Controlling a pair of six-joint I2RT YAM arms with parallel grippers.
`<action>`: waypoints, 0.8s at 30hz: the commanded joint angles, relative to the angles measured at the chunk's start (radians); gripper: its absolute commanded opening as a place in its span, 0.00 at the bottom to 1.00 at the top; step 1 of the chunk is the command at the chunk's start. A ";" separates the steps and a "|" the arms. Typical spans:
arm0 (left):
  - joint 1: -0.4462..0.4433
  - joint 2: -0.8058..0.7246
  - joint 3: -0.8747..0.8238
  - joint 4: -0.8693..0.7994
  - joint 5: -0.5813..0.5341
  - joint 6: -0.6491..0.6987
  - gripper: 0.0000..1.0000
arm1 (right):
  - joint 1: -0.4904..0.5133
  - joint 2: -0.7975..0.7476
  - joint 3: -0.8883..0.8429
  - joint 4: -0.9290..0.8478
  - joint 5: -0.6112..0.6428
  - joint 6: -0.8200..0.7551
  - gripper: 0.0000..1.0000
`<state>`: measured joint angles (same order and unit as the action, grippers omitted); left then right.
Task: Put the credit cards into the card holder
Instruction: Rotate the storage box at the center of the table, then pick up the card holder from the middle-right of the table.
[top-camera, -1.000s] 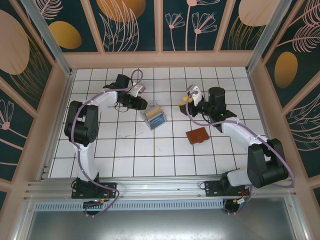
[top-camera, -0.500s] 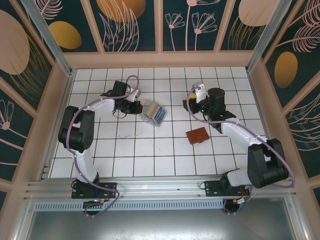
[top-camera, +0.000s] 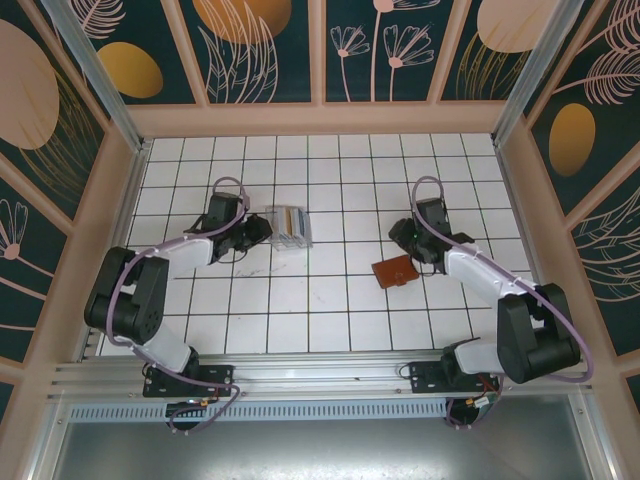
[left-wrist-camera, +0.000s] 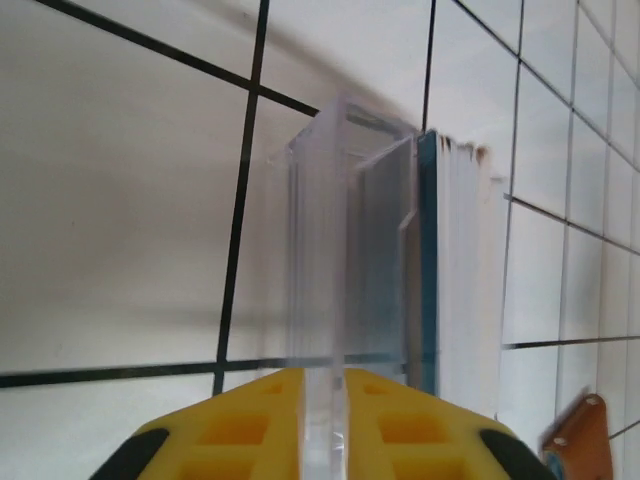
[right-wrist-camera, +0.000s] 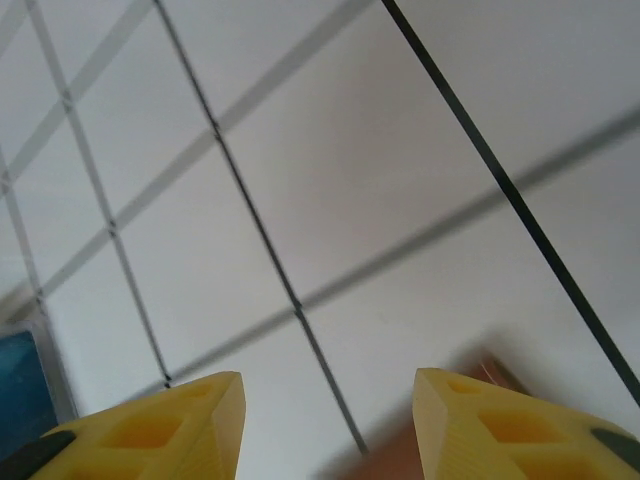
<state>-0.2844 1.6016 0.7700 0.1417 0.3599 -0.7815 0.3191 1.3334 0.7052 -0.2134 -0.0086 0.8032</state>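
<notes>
The left gripper is pinched shut on one thin wall of the clear case, which runs straight out from its fingertips. The cards sit packed edge-on in the case, just right of the gripped wall. The right gripper has its fingers well apart and empty. The wallet lies flat close beneath them, a brown blur between the tips.

Since a second ago the left tool has swung leftward, shifting the clear case of credit cards left and standing it on edge, while the right tool has dropped low over the card holder.
</notes>
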 joint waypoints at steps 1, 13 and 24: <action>-0.001 -0.060 0.007 0.145 0.038 -0.109 0.30 | 0.023 -0.034 -0.029 -0.157 -0.015 0.096 0.50; -0.002 -0.213 0.033 -0.007 -0.025 0.003 0.49 | 0.023 -0.196 -0.103 -0.273 -0.084 0.236 0.60; -0.002 -0.269 0.114 -0.156 -0.104 0.205 0.52 | 0.005 -0.156 -0.297 0.096 -0.182 0.386 0.58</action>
<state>-0.2836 1.3640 0.8547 0.0341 0.2848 -0.6590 0.3325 1.1633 0.4435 -0.2882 -0.1600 1.1286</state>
